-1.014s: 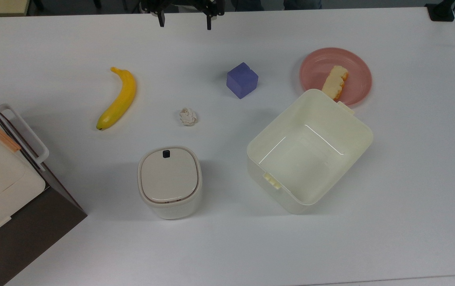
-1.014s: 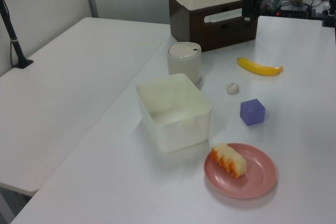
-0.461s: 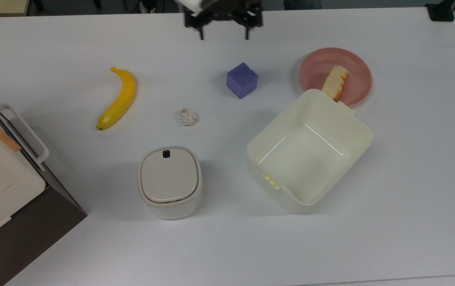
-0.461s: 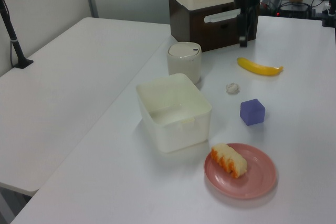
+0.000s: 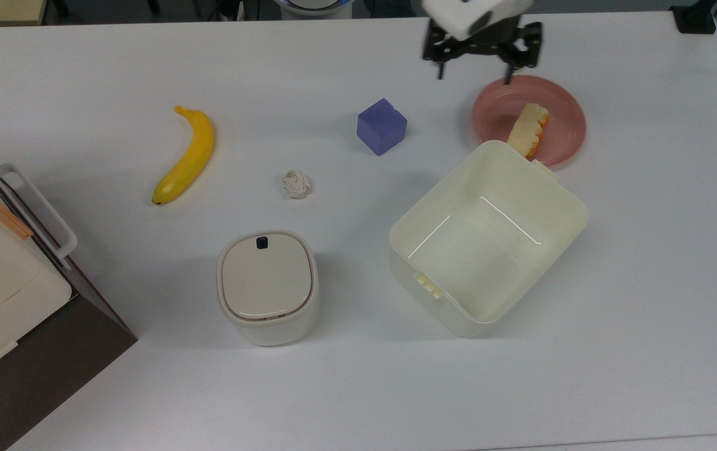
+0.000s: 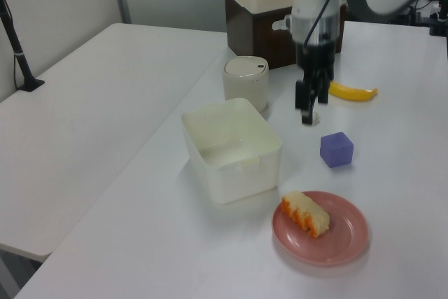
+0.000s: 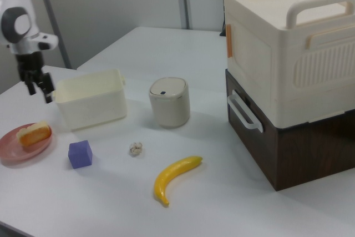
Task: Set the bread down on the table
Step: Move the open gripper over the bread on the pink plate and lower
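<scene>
Since a second ago the gripper (image 5: 474,70) has been carried along the table's (image 5: 358,388) far edge toward the pink plate (image 5: 568,122). The bread (image 5: 527,129) is left lying on that plate, beside the open tub (image 5: 490,238), likely the pickup target. The fingers (image 5: 509,69) are spread wide, nothing held or touched.

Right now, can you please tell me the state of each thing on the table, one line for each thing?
gripper: open, holding nothing, above the table near the plate.
bread: lying on the plate, not yet moved.
plate: flat on the table, carrying the bread.
open box: upright, no lid, nothing inside.
small bin: upright, lid closed.
banana: lying flat.
cube: resting on the table.
paper ball: crumpled.
</scene>
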### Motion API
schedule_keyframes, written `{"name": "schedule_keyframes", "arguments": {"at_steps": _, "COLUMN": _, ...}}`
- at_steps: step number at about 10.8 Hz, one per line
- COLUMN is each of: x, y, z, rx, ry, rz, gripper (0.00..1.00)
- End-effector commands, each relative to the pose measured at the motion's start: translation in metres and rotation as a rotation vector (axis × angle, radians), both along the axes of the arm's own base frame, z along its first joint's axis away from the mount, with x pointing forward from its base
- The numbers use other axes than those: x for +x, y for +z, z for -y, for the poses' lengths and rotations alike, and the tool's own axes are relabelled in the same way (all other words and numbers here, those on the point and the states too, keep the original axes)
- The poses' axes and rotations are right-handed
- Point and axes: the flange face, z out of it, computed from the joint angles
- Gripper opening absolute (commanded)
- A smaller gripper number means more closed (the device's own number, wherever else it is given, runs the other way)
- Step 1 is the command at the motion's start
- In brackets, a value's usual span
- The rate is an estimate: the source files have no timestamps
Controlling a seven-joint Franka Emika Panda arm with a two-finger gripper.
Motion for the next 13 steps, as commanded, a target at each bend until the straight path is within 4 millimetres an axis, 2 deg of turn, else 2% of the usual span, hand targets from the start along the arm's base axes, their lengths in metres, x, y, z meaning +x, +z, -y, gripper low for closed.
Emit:
{"name": "schedule_keyframes", "arguments": {"at_steps": 1, "x": -0.025, "y": -0.025, "z": -0.071, "rx": 0.052, "ry": -0.125, "rz": 0.025, "gripper": 1.0}}
{"name": "schedule_keyframes", "arguments": {"at_steps": 2, "x": -0.032, "y": -0.04, "z": -0.092, "rx": 0.058, "ry": -0.155, "rz": 0.025, "gripper": 1.0}}
{"name": "schedule_keyframes", "arguments": {"at_steps": 4, "x": -0.029, "y": -0.088, "z": -0.123, "rx": 0.062, "ry": -0.185, "rz": 0.028, "gripper": 1.0}}
{"name": "schedule_keyframes", "arguments": {"at_steps": 8, "x": -0.019, "y": -0.156, "z": -0.143, "rx": 0.049, "ry": -0.173, "rz": 0.057, "gripper": 1.0}}
{"name": "schedule_keyframes", "arguments": {"at_steps": 9, "x": -0.018, "y": -0.166, "z": -0.144, "rx": 0.041, "ry": -0.165, "rz": 0.06, "gripper": 0.93}}
{"name": "schedule_keyframes", "arguments": {"at_steps": 10, "x": -0.018, "y": -0.17, "z": -0.143, "rx": 0.034, "ry": -0.156, "rz": 0.059, "gripper": 0.73}}
{"name": "schedule_keyframes", "arguments": {"at_steps": 11, "x": -0.018, "y": -0.169, "z": -0.141, "rx": 0.029, "ry": -0.135, "rz": 0.061, "gripper": 0.29}}
{"name": "schedule_keyframes", "arguments": {"at_steps": 12, "x": -0.016, "y": -0.163, "z": -0.136, "rx": 0.028, "ry": -0.11, "rz": 0.058, "gripper": 0.0}}
{"name": "schedule_keyframes", "arguments": {"at_steps": 13, "x": -0.02, "y": -0.152, "z": -0.13, "rx": 0.009, "ry": -0.083, "rz": 0.035, "gripper": 0.0}}
